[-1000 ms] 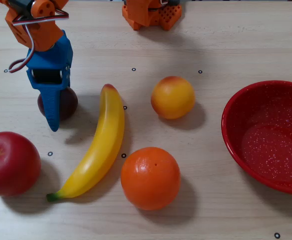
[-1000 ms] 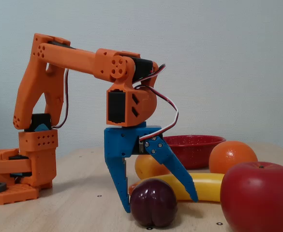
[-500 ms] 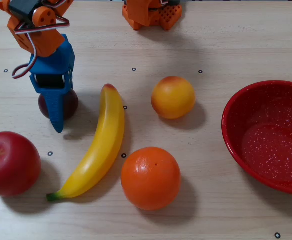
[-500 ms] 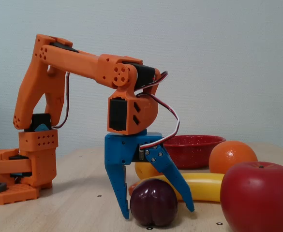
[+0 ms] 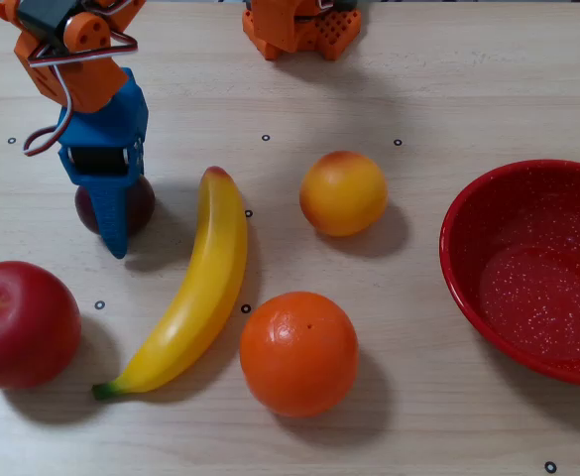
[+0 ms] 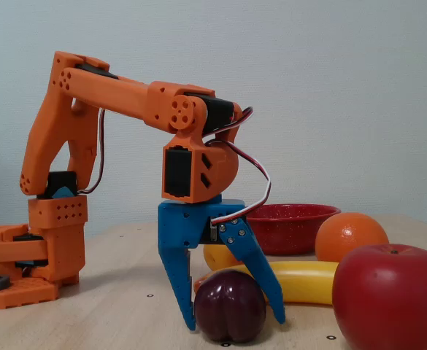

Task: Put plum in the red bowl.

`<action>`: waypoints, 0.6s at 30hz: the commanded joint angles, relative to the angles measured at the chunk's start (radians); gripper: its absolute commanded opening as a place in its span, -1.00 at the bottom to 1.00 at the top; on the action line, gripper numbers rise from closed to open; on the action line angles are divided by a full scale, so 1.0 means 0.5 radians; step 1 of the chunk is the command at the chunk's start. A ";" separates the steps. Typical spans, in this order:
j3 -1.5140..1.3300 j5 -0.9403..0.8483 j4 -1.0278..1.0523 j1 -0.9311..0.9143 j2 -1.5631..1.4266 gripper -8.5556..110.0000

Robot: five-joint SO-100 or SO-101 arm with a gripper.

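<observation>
The dark purple plum [image 5: 141, 205] rests on the wooden table at the left, mostly covered from above by my blue gripper [image 5: 111, 216]. In the fixed view the plum [image 6: 230, 315] sits between the two blue fingers [image 6: 175, 270], which reach down to the table on either side of it. The gripper [image 6: 233, 321] is open, the left finger close against the plum and the right one a small gap away. The red bowl [image 5: 458, 213] stands far off at the right edge; in the fixed view the bowl [image 6: 293, 235] shows behind the gripper.
A banana [image 5: 202, 288] lies just right of the plum. A red apple [image 5: 20, 323] sits at the front left, an orange [image 5: 298, 352] at the front centre and a yellow-orange peach [image 5: 343, 192] between plum and bowl. The arm's orange base [image 5: 299, 28] is at the back.
The gripper has come down a little over the plum and its right finger has swung inward, narrowing the jaws around the fruit. The plum stays on the table.
</observation>
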State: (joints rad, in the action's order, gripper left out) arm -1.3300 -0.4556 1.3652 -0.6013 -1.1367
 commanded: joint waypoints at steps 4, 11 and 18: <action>0.110 -0.052 -0.040 0.055 -0.126 -0.27; 0.110 -0.052 -0.040 0.058 -0.123 -0.31; 0.114 -0.055 -0.031 0.058 -0.114 -0.43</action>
State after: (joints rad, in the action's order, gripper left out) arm -1.3284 -0.4571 1.3668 -0.5952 -1.1382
